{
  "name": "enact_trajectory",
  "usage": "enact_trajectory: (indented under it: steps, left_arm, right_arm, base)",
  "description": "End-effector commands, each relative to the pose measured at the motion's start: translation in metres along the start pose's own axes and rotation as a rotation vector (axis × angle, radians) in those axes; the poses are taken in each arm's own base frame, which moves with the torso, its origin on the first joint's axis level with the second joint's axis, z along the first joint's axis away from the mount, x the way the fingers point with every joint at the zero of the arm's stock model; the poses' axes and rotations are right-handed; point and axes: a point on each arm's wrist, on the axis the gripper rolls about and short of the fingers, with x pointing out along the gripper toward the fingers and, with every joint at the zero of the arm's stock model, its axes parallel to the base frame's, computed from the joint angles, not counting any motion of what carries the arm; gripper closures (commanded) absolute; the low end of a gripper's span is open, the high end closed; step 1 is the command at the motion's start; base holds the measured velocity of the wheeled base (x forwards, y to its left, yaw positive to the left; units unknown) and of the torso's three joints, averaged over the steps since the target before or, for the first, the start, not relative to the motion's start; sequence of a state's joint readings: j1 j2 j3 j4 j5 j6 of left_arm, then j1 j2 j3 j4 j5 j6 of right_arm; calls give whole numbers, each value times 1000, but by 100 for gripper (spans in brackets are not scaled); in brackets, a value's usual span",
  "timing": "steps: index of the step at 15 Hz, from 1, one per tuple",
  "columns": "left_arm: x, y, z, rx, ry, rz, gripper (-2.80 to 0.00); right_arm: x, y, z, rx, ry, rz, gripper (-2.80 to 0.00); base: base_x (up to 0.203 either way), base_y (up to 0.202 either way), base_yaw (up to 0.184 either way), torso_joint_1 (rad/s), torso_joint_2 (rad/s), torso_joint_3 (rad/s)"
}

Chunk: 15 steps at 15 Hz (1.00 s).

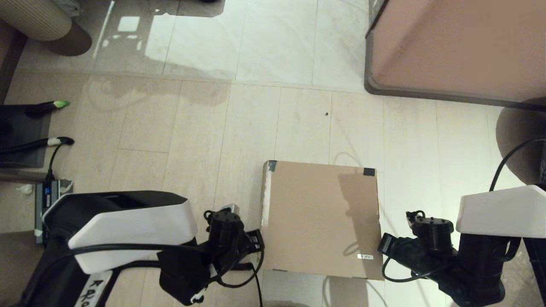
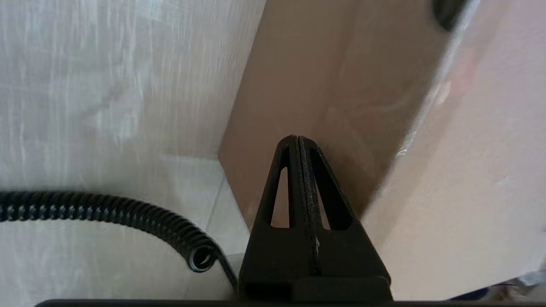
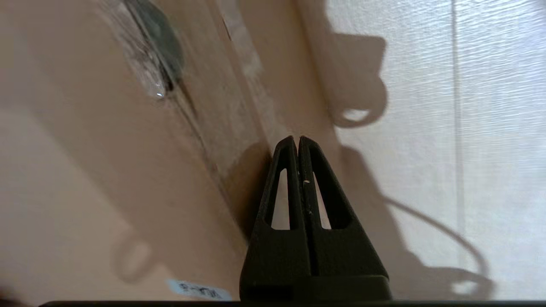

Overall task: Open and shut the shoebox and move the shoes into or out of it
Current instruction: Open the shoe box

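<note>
The shoebox (image 1: 320, 217) lies on the floor with its brown lid down flat, black tape on its two far corners and a small white label (image 1: 365, 256) near its near right corner. My left gripper (image 2: 297, 138) is shut, empty, low against the box's left side wall (image 2: 324, 106). My right gripper (image 3: 297, 138) is shut too, empty, beside the box's right side (image 3: 239, 128), just under the lid's edge. In the head view the left wrist (image 1: 226, 238) and right wrist (image 1: 426, 243) flank the box's near corners. The shoes are hidden.
A large pinkish-tan block with a grey rim (image 1: 460, 47) stands at the far right. Dark cables and a power strip (image 1: 47, 196) lie at the left edge. A coiled black cable (image 2: 111, 213) hangs by the left wrist. Pale floor tiles (image 1: 264, 55) stretch beyond the box.
</note>
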<state>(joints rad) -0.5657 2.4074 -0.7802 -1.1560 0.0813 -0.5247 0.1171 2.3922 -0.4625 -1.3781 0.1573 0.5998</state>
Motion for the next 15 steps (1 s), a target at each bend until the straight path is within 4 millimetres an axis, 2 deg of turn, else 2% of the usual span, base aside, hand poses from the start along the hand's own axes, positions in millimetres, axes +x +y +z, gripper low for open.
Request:
enact_trajectory:
  steps: [1,4,9,15]
  left_arm:
    - [-7,-7,10,-6,-27,-22,0]
    - [-21,-16,10,-16,-18,-45,0]
    - [-38,-30,13,-37,-24,-78,0]
    - [-57,-34,27,-44,-61,-93,0]
  right_arm:
    - [-10,-1,-9,45,28,37,0]
    - [-30,11,-1,186,64,150,0]
    - [-55,18,1,246,97,194,0]
    - [-70,16,-2,429,156,229,0]
  base:
    - [0,0,0,0,0,0]
    - [0,0,0,0,0,0]
    - [0,0,0,0,0,0]
    - [0,0,0,0,0,0]
